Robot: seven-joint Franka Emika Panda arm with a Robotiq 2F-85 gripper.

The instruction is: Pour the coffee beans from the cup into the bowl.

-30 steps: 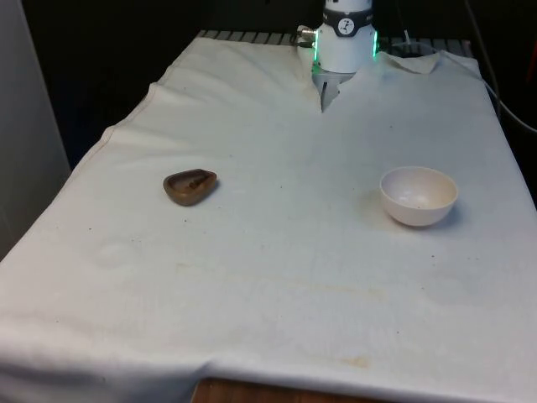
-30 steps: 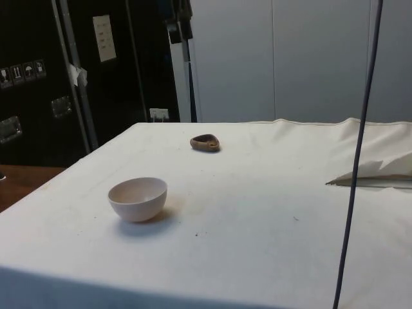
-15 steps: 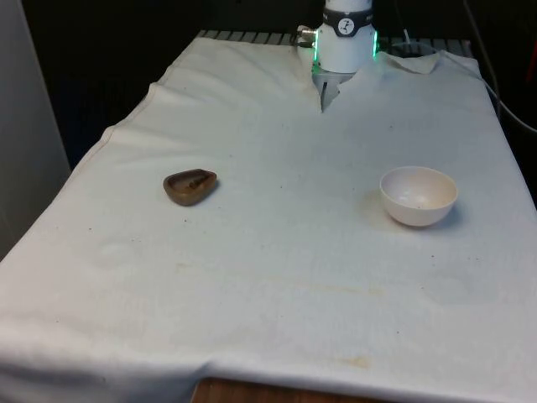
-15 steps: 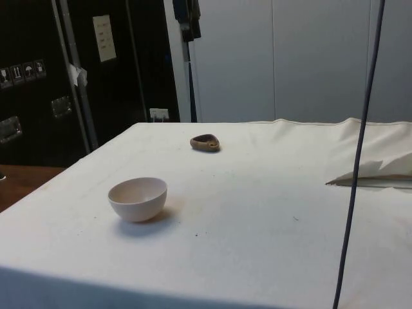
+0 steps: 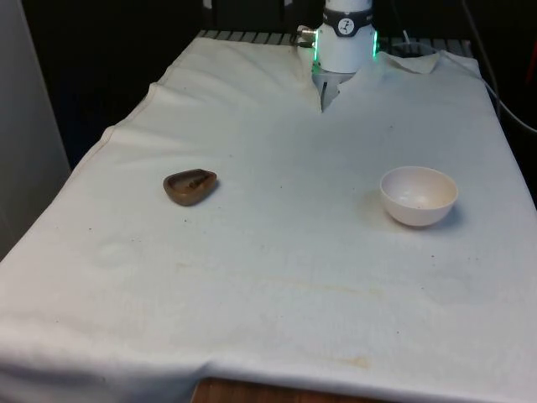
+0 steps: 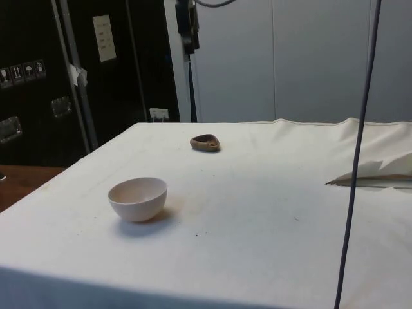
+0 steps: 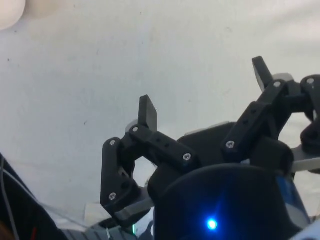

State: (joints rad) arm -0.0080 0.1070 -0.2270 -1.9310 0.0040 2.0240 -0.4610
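A small brown cup (image 5: 190, 185) with dark beans inside rests on the white cloth towards the front view's left; the side view has the cup (image 6: 205, 142) far across the table. An empty white bowl (image 5: 419, 196) stands towards the front view's right, and in the side view the bowl (image 6: 138, 198) is nearest. My gripper (image 7: 205, 92) is open, its black fingers (image 7: 147, 113) spread wide above bare cloth with nothing between them. It hangs high over the table, far from cup and bowl, and its dark body (image 6: 187, 26) reaches the side view's upper edge.
The robot's white base (image 5: 345, 42) stands at the table's far end, where the cloth (image 5: 277, 252) is split and folded. A dark cable (image 6: 357, 154) hangs down close to the side camera. Dark cabinets border the table's side.
In the side view the gripper's dark body has shifted a little and come slightly lower. Cup and bowl have not moved.
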